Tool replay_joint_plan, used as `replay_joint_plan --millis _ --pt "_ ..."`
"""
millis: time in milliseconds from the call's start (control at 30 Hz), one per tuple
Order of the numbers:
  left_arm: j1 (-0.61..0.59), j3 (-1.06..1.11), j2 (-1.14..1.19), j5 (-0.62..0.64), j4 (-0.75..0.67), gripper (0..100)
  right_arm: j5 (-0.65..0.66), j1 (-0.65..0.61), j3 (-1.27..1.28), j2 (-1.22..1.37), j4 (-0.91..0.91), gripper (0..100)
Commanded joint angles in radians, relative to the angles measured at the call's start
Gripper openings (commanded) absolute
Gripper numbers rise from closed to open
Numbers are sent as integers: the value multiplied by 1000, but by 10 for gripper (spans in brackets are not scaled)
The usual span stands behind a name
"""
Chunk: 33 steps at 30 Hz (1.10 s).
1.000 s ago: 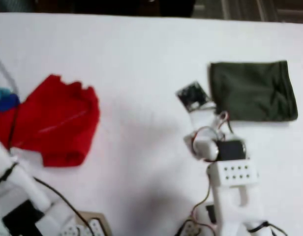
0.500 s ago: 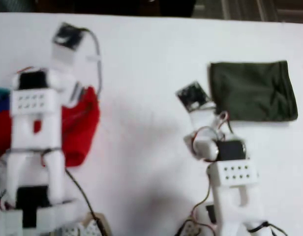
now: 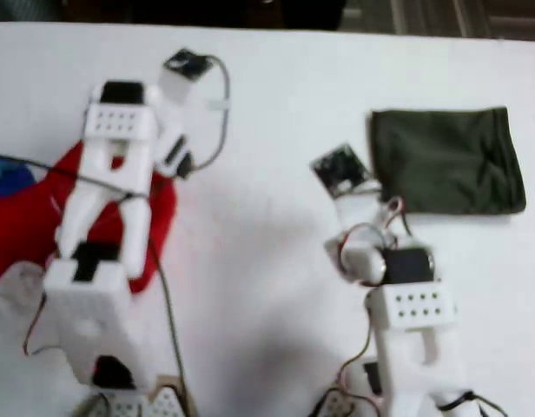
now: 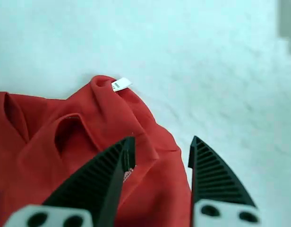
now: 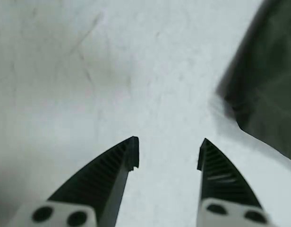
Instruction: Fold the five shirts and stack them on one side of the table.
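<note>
A crumpled red shirt (image 3: 24,221) lies at the table's left, and the left arm (image 3: 115,174) stretches over it. In the left wrist view the red shirt (image 4: 65,146) with its small white tag (image 4: 121,84) sits just below my open left gripper (image 4: 162,144), which holds nothing. A folded dark green shirt (image 3: 445,161) rests at the right. The right arm (image 3: 398,278) stands beside its near left corner. My right gripper (image 5: 169,142) hangs open over bare table, with the green shirt (image 5: 270,90) off to one side. A blue shirt (image 3: 7,174) peeks out at the left edge.
The white table (image 3: 267,95) has free room in the middle and along the far side. Cables (image 3: 168,321) trail from the left arm near the front edge. The table's far edge meets a dark floor.
The left arm swung up from the front left corner over the red shirt, then reached farther toward the middle. The right arm and green shirt stayed put.
</note>
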Motion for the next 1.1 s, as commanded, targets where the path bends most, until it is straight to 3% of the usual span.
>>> replay_joint_plan --millis 0,267,533,600,667,900,1067 --pt "-34 -142 68 -32 61 204 2 1 -3 -28 -12 208" --pt "-91 -325 215 -97 183 203 3 -2 -3 -28 -15 208" --pt "-87 -338 253 -103 192 199 2 1 -3 -28 -12 208" --pt "-87 -338 245 -103 193 146 2 1 -3 -28 -12 208" --pt "-89 -340 239 -103 196 26 2 1 -3 -28 -15 208" --pt "-94 -329 94 -100 226 26 -2 1 3 -8 -61 208" --pt "-152 -317 -94 -101 230 26 -40 -5 -17 162 -151 208"
